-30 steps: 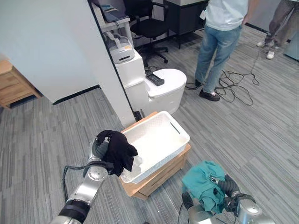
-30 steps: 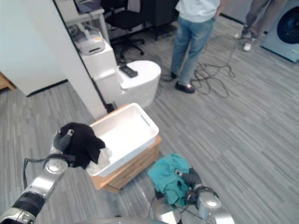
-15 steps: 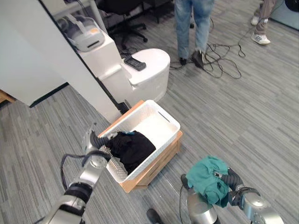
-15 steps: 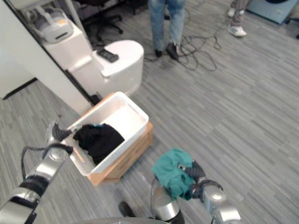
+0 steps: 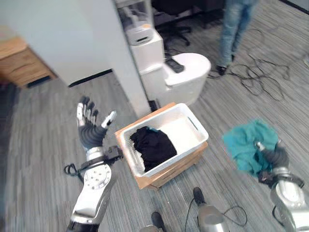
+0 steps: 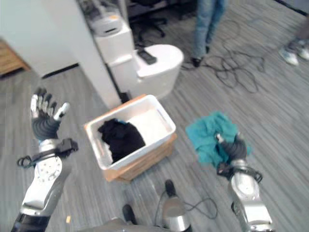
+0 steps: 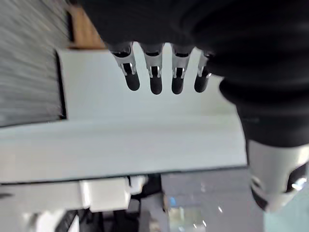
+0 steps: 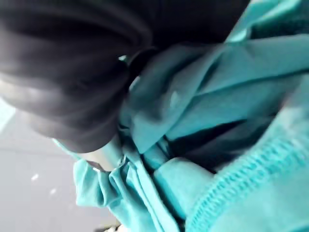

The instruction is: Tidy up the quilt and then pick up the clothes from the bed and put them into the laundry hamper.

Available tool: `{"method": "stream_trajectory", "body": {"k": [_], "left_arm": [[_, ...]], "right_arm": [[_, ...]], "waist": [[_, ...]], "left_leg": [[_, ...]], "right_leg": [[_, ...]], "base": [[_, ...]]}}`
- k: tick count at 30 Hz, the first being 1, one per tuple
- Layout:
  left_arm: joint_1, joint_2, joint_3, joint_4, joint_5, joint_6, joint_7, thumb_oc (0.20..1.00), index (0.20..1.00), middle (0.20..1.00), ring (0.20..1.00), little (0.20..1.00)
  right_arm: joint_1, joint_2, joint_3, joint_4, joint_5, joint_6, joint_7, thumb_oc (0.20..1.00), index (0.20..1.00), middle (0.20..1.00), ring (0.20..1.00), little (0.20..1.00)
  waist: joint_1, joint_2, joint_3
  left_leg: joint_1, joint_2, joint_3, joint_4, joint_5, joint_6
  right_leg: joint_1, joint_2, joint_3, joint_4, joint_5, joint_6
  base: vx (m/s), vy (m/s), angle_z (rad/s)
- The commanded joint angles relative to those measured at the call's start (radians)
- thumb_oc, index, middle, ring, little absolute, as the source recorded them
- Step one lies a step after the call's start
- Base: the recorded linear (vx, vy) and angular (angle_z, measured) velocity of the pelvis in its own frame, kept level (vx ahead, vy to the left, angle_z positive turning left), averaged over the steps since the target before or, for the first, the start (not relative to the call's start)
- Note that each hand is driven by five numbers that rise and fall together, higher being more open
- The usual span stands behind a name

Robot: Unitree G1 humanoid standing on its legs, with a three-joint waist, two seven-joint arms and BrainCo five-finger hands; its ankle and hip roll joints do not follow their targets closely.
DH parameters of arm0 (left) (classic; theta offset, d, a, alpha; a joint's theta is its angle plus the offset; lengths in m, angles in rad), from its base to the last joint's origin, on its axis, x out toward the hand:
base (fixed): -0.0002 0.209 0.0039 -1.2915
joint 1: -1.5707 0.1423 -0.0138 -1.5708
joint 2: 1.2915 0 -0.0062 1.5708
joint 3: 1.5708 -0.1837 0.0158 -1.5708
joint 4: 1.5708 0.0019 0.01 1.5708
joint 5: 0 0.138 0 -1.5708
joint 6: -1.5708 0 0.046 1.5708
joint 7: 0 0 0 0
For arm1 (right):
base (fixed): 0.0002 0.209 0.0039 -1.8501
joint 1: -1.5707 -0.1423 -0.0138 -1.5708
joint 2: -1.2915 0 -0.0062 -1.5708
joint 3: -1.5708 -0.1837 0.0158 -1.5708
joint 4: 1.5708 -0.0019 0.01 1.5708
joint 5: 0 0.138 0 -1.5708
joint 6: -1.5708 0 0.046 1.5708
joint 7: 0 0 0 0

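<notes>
Hamper (image 5: 193, 126) white, set on a wooden crate (image 5: 166, 173) beside a white unit (image 5: 178, 82). Black garment (image 5: 152, 144) lying inside, toward the near-left end. Left hand (image 5: 90, 126) raised left of the hamper, fingers (image 5: 83, 110) straight and spread, holding nothing. Right hand (image 6: 235, 147) off to the right, curled round a bunched teal garment (image 6: 210, 136), held clear of the floor. Person's legs (image 5: 232, 30) at the back by loose cables (image 5: 258, 75).
</notes>
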Motion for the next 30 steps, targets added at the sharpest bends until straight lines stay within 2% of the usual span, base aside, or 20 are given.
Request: {"method": "stream_trajectory", "body": {"k": [1, 4, 6, 7, 9, 10, 12, 16, 18, 19, 23, 27, 30], "left_arm": [[0.029, 0.049, 0.026, 0.032, -0.04, 0.024, 0.021, 1.0, 1.0, 1.0, 1.0, 1.0], [0.085, 0.05, 0.032, 0.1, -0.024, 0.064, -0.013, 1.0, 1.0, 1.0, 1.0, 1.0], [0.114, 0.051, 0.011, 0.203, 0.061, 0.053, -0.027, 1.0, 1.0, 1.0, 1.0, 1.0], [0.126, 0.05, -0.007, 0.323, 0.115, 0.03, -0.031, 1.0, 1.0, 1.0, 1.0, 1.0], [0.127, 0.043, -0.025, 0.428, 0.133, 0.01, -0.031, 1.0, 1.0, 1.0, 1.0, 1.0], [0.128, 0.019, -0.045, 0.601, 0.178, -0.018, -0.032, 1.0, 1.0, 1.0, 1.0, 1.0], [0.129, -0.038, -0.057, 0.816, 0.168, -0.045, -0.05, 1.0, 1.0, 1.0, 1.0, 1.0], [0.122, -0.107, -0.054, 1.045, 0.154, -0.061, -0.066, 1.0, 1.0, 1.0, 1.0, 1.0], [0.108, -0.147, -0.046, 1.188, 0.157, -0.05, -0.084, 1.0, 1.0, 1.0, 1.0, 1.0], [0.095, -0.151, -0.064, 1.27, 0.185, -0.046, -0.094, 1.0, 1.0, 1.0, 1.0, 1.0], [0.071, -0.131, -0.098, 1.337, 0.149, -0.013, -0.101, 1.0, 1.0, 1.0, 1.0, 1.0], [0.058, -0.107, -0.117, 1.38, 0.095, -0.019, -0.121, 1.0, 1.0, 1.0, 1.0, 1.0], [0.064, -0.104, -0.128, 1.394, 0.111, -0.024, -0.134, 1.0, 1.0, 1.0, 1.0, 1.0]], "right_arm": [[-0.101, -0.01, 0.024, -0.061, -0.003, -0.032, 0.032, 0.2, 0.2, 0.2, 0.2, 0.2], [-0.17, -0.05, 0.053, -0.096, 0.0, 0.028, 0.064, 0.2, 0.2, 0.2, 0.2, 0.2], [-0.219, -0.072, 0.098, -0.111, -0.021, 0.084, 0.074, 0.2, 0.2, 0.2, 0.2, 0.2], [-0.265, -0.085, 0.145, -0.104, -0.018, 0.139, 0.073, 0.2, 0.2, 0.2, 0.2, 0.2], [-0.313, -0.086, 0.194, -0.081, -0.027, 0.188, 0.075, 0.2, 0.2, 0.2, 0.2, 0.2], [-0.377, -0.072, 0.27, -0.029, -0.045, 0.248, 0.07, 0.2, 0.2, 0.2, 0.2, 0.2], [-0.449, -0.044, 0.356, 0.08, -0.079, 0.3, 0.071, 0.2, 0.2, 0.2, 0.2, 0.2], [-0.529, 0.021, 0.466, 0.246, -0.149, 0.361, 0.057, 0.2, 0.2, 0.2, 0.2, 0.2], [-0.587, 0.099, 0.537, 0.402, -0.207, 0.413, 0.016, 0.2, 0.2, 0.2, 0.2, 0.2], [-0.648, 0.14, 0.566, 0.542, -0.219, 0.41, -0.025, 0.2, 0.2, 0.2, 0.2, 0.2], [-0.758, 0.165, 0.587, 0.703, -0.215, 0.436, -0.078, 0.2, 0.2, 0.2, 0.2, 0.2], [-0.872, 0.147, 0.576, 0.824, -0.181, 0.429, -0.166, 0.2, 0.2, 0.2, 0.2, 0.2], [-0.907, 0.113, 0.546, 0.875, -0.18, 0.406, -0.2, 0.2, 0.2, 0.2, 0.2, 0.2]], "waist": [[0.046, -0.07, -0.101], [0.099, -0.079, -0.103], [0.133, -0.087, -0.103], [0.156, -0.092, -0.1], [0.172, -0.096, -0.095], [0.191, -0.103, -0.088], [0.21, -0.109, -0.077], [0.231, -0.112, -0.061], [0.252, -0.111, -0.048], [0.273, -0.111, -0.034], [0.307, -0.112, -0.007], [0.338, -0.104, 0.031], [0.35, -0.094, 0.041]], "left_leg": [[-0.023, 0.004, -0.058, 0.022, -0.059, 0.019], [-0.025, -0.002, -0.084, 0.015, -0.056, 0.019], [-0.031, -0.007, -0.1, 0.012, -0.054, 0.02], [-0.035, -0.013, -0.109, 0.011, -0.051, 0.021], [-0.037, -0.016, -0.113, 0.009, -0.048, 0.022], [-0.042, -0.017, -0.115, 0.009, -0.042, 0.023], [-0.048, -0.016, -0.115, 0.009, -0.034, 0.023], [-0.057, -0.017, -0.121, 0.012, -0.026, 0.021], [-0.06, -0.017, -0.128, 0.014, -0.022, 0.024], [-0.065, -0.012, -0.132, 0.016, -0.017, 0.022], [-0.095, 0.0, -0.134, 0.016, -0.005, 0.016], [-0.139, 0.007, -0.145, 0.013, 0.01, 0.01], [-0.156, 0.008, -0.154, 0.01, 0.018, 0.006]], "right_leg": [[0.024, -0.062, -0.025, -0.006, -0.066, 0.1], [0.035, -0.065, -0.056, -0.006, -0.064, 0.105], [0.036, -0.068, -0.073, -0.006, -0.059, 0.109], [0.035, -0.071, -0.082, -0.006, -0.052, 0.113], [0.036, -0.075, -0.092, -0.006, -0.046, 0.117], [0.036, -0.08, -0.107, -0.006, -0.037, 0.122], [0.037, -0.087, -0.126, -0.006, -0.027, 0.129], [0.032, -0.095, -0.141, -0.006, -0.013, 0.135], [0.03, -0.102, -0.148, -0.006, -0.002, 0.139], [0.029, -0.105, -0.162, -0.006, 0.005, 0.141], [0.016, -0.104, -0.184, -0.006, 0.007, 0.144], [-0.005, -0.1, -0.203, -0.006, 0.006, 0.143], [-0.013, -0.098, -0.213, -0.006, 0.004, 0.141]], "base": [[-0.07, 0.005, 0.37], [-0.07, 0.006, 0.3], [-0.07, 0.031, 0.3], [-0.06, 0.044, 0.26], [-0.05, 0.041, 0.22], [-0.05, 0.026, 0.24], [-0.06, 0.02, 0.18], [-0.02, 0.004, 0.03], [0.06, -0.008, -0.05], [0.1, -0.048, -0.07], [0.0, -0.085, 0.08], [-0.06, -0.09, 0.1], [-0.01, -0.032, 0.21]]}}
